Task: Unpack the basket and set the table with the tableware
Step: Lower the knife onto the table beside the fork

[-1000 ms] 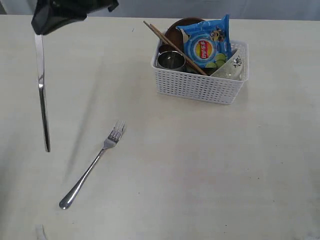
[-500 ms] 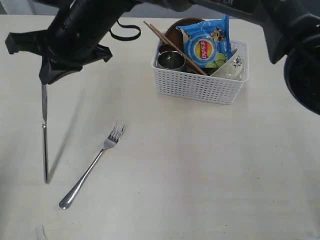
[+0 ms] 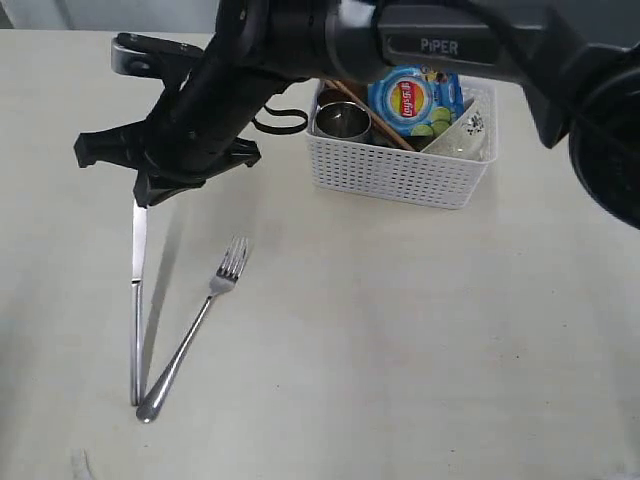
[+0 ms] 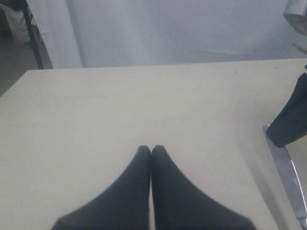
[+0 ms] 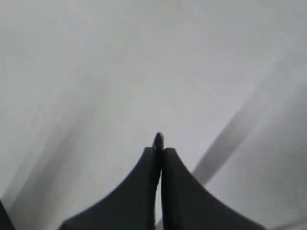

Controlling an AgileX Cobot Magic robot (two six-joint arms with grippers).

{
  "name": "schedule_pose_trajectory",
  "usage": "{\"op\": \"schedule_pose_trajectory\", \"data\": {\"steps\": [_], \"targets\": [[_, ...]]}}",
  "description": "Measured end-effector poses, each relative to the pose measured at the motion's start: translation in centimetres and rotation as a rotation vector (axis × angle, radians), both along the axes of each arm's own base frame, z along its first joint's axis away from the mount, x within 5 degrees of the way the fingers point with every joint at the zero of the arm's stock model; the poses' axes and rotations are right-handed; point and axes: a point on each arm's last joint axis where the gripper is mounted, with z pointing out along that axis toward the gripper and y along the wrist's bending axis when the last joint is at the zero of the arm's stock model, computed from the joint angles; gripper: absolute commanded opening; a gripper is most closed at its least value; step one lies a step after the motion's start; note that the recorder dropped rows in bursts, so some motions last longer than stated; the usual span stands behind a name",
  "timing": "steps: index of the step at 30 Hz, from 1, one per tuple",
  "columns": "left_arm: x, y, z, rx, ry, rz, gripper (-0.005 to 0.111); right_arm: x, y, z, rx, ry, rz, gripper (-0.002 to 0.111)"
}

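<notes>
Knife (image 3: 137,300) clamped by blade end in right jaws, held at a slant; handle end touching bench (image 3: 400,350) just beside fork (image 3: 195,325) handle tip. Long axis judged next laid flat. Left jaws together, empty.

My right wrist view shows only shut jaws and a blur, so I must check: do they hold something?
Observer: Yes. In the exterior view the right jaws grip a knife by its upper end; it hangs at a slant.
Operator: Where is its lower end?
Observer: Close beside the handle end of the fork, which lies on the table. Whether they touch, I cannot tell.
Operator: And the left jaws?
Observer: Shut, with nothing between them.
</notes>
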Motion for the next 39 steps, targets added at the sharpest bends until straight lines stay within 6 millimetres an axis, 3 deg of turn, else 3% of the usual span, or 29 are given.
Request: {"op": "schedule_pose_trajectory", "data": {"steps": [9, 15, 24, 33, 39], "targets": [[0.0, 0.0, 0.0, 0.000, 0.000, 0.000, 0.000, 1.1, -1.4, -2.0, -0.037, -0.065, -0.066, -0.001], [0.0, 0.0, 0.0, 0.000, 0.000, 0.000, 0.000, 2.3, -2.1, -2.0, -0.020, -0.091, -0.124, -0.001], [0.0, 0.0, 0.0, 0.000, 0.000, 0.000, 0.000, 1.3, -0.7, -2.0, 0.027, -0.061, -0.141, -0.001], [0.0, 0.0, 0.0, 0.000, 0.000, 0.000, 0.000, 0.3, 0.5, -5.8, 0.011, 0.045, -0.169, -0.001], [0.0, 0.0, 0.0, 0.000, 0.000, 0.000, 0.000, 0.4, 0.6, -6.3, 0.010, 0.059, -0.194, 0.000]]}}
